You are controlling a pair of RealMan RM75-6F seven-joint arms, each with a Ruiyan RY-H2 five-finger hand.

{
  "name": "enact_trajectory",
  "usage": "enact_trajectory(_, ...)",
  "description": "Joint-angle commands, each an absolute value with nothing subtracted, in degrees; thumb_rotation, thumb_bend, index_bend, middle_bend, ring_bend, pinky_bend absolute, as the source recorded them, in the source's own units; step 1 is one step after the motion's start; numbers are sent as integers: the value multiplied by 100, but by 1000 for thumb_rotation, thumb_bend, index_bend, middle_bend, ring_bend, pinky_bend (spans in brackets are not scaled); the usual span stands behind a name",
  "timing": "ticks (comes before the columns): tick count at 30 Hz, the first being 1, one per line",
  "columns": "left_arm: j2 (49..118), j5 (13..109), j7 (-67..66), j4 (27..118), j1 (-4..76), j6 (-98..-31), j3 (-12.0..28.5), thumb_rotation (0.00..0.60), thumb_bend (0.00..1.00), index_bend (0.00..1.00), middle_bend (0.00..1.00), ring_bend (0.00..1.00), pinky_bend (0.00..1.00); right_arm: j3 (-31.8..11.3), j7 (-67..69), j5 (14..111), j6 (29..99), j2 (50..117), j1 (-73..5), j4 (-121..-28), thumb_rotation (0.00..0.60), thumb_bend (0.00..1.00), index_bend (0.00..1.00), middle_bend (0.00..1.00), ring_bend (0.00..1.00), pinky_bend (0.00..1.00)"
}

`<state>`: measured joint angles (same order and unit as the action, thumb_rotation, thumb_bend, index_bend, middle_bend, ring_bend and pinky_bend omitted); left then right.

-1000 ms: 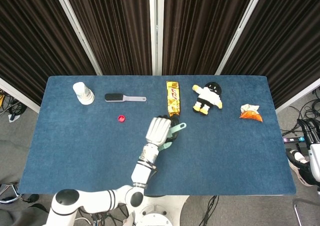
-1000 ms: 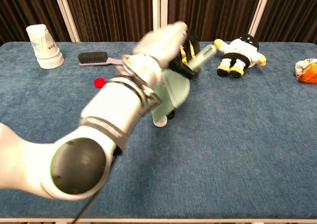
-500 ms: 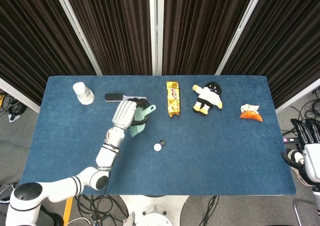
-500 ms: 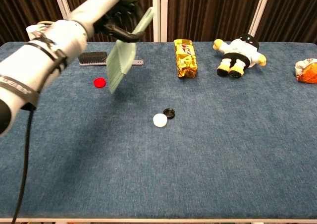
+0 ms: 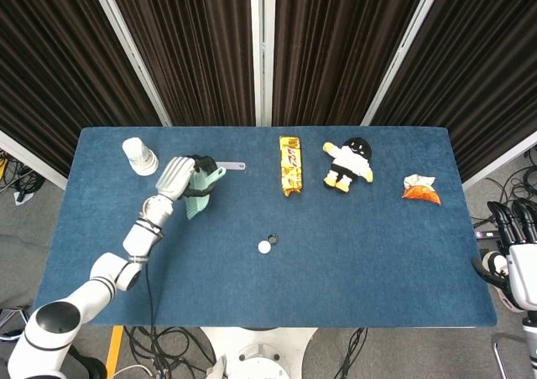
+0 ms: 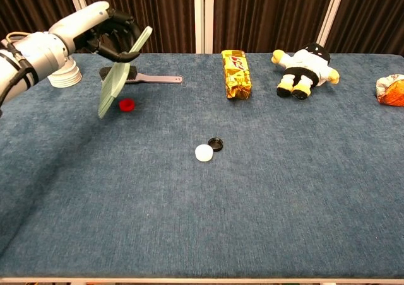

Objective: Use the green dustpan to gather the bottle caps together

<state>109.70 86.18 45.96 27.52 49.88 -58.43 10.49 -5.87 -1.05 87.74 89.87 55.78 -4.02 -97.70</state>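
Observation:
My left hand [image 5: 175, 178] [image 6: 106, 33] grips the handle of the green dustpan [image 5: 201, 196] [image 6: 117, 77] and holds it in the air over the table's back left, blade tilted downward. A red cap [image 6: 127, 104] lies just right of the blade's lower edge; the head view hides it behind the dustpan. A white cap [image 5: 264, 246] [image 6: 203, 152] and a black cap [image 5: 272, 239] [image 6: 216, 144] lie side by side near the table's middle, far right of the dustpan. My right hand [image 5: 518, 249] hangs off the table's right edge, fingers apart, holding nothing.
A stack of paper cups [image 5: 139, 156] [image 6: 60, 63] and a black brush [image 5: 225, 165] [image 6: 136, 75] lie at the back left near the dustpan. A gold snack pack [image 5: 290, 165] [image 6: 236, 74], a plush toy [image 5: 348, 164] [image 6: 305, 63] and an orange wrapper [image 5: 420, 189] [image 6: 391, 89] line the back.
My left hand has carried the dustpan from the table's middle, by the white and black caps, leftward to beside the red cap. The caps have not moved.

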Motion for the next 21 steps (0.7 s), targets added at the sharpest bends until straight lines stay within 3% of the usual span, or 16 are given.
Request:
enact_trajectory(1, 11247, 8783, 5237, 2157, 5100, -5582, 770, 600, 402, 586, 643, 467, 458, -575, -225, 8777, 9000, 5583, -384, -9869, 600, 122, 16, 115, 0, 31)
enact_trajectory(10, 11538, 8915, 6013, 1524, 5365, -5436, 531, 600, 403, 588, 646, 466, 440, -553, -606, 8789, 9051, 5547, -329, -10183, 600, 122, 16, 115, 0, 31)
enact_trajectory(21, 11710, 9035, 6783, 1501, 5638, -5433, 322, 600, 403, 588, 646, 465, 422, -552, -777, 8748, 9065, 5532, -286, -10327, 600, 122, 16, 115, 0, 31)
